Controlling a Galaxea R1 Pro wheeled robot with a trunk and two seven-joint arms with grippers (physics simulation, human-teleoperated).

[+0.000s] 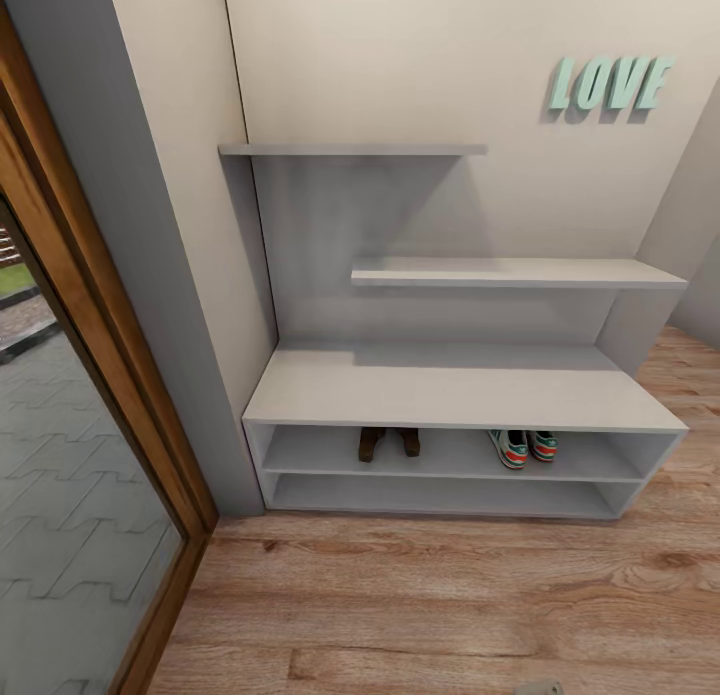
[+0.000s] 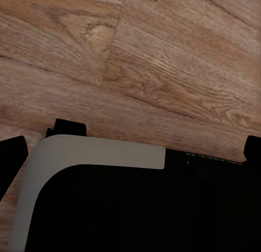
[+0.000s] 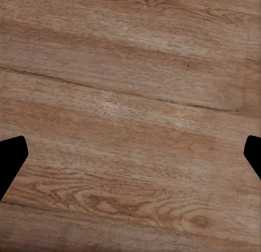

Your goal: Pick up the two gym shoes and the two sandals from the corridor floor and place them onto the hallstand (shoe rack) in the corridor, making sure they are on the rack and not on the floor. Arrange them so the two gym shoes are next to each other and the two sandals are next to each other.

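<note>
A glazed door with a wooden frame (image 1: 150, 455) stands at far left, beside the hallstand (image 1: 450, 390) against the corridor wall. On its upper open shelf sit the two sandals (image 1: 389, 442), side by side toward the left, and the two gym shoes (image 1: 523, 446), side by side toward the right (heels outward); none lies on the corridor floor (image 1: 450, 595). The sandals look light and flat, best pinched at a strap or sole edge; the sneakers look soft-sided yet firmer at heel and collar. Mint letters on the wall read LOVE (image 1: 607, 84). The left end effector (image 2: 130, 148) and right end effector (image 3: 130, 154) point at bare planks, fingertips spread wide, holding nothing.
</note>
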